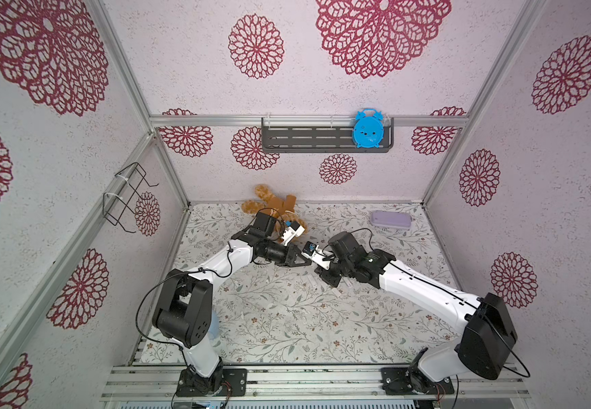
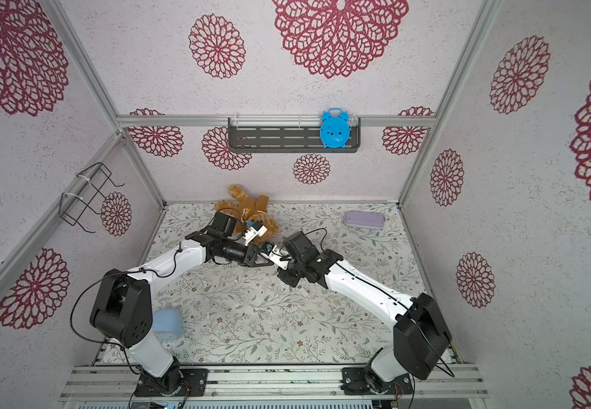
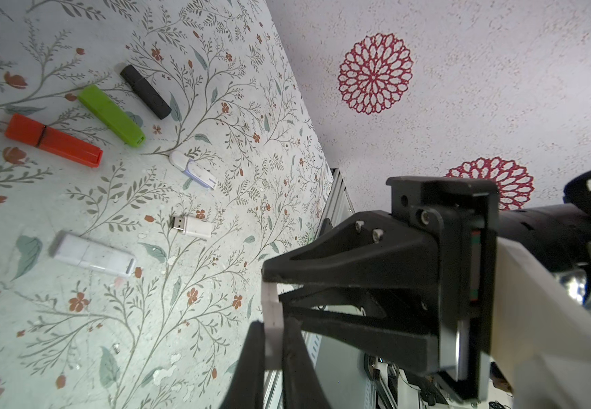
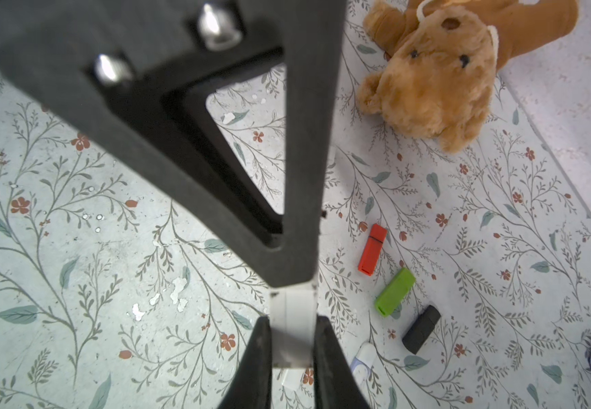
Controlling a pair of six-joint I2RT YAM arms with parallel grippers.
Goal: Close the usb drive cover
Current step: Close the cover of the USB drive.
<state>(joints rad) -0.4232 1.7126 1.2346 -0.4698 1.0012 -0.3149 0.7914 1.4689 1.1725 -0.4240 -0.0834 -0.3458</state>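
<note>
You have both grippers meeting nose to nose over the middle of the mat (image 1: 287,318), and the white drive (image 4: 292,304) hangs in the air between them, clear of the surface. Your left gripper (image 3: 272,288) is clenched on one end of it. Your right gripper (image 4: 292,325) is clenched on the other end, its fingers (image 4: 260,354) pressed flat against the drive's sides. In the left wrist view you see the drive as a thin white bar running from one grip straight into the other. Whether it is fully capped you cannot tell (the fingers hide most of the joint).

Six more sticks lie on the mat below. The red stick (image 3: 53,140), green stick (image 3: 111,115) and black stick (image 3: 145,91) are side by side. Near them are the white-and-purple stick (image 3: 193,170), the short white stick (image 3: 193,225) with its metal plug bare, and the long white stick (image 3: 94,255).

A teddy (image 4: 435,78) lies at the back of the mat on the left gripper's side. A lilac case (image 1: 391,219) sits at the back on the right gripper's side, and a blue clock (image 1: 368,128) stands on the wall shelf (image 1: 304,140)
</note>
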